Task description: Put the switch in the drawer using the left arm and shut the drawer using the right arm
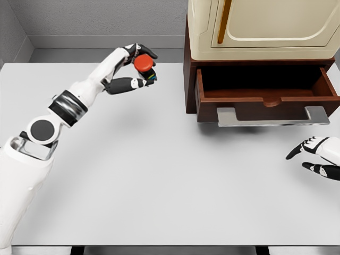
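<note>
Nearest the camera is just the left arm's big white upper segment coming in at the lower left, and over at the right edge the right hand (317,157) sits low above the table (159,186), fingers loosely spread and holding nothing, partly cut off by the frame so I can't see the whole palm or the arm behind it. Further out, the left hand (135,66) is up off the table with its fingers pinched around the switch (144,65), a red round button cap on a small dark body with a bit of colour on the side. The fingers cover a good chunk of that body, so I can't really tell how secure the grip is or what the underside looks like. So I'd say we're in the carry step: switch is picked up but well apart from the drawer (265,87), which is pulled open at the base of the cabinet (255,26) on the far right, silver handle (273,117) facing us. Next move looks like a swing to the right, getting over the drawer's front lip and letting go inside. Only then does the right hand get to push it shut. The drawer's interior is dark, so I can't make out much of the floor in there.
</note>
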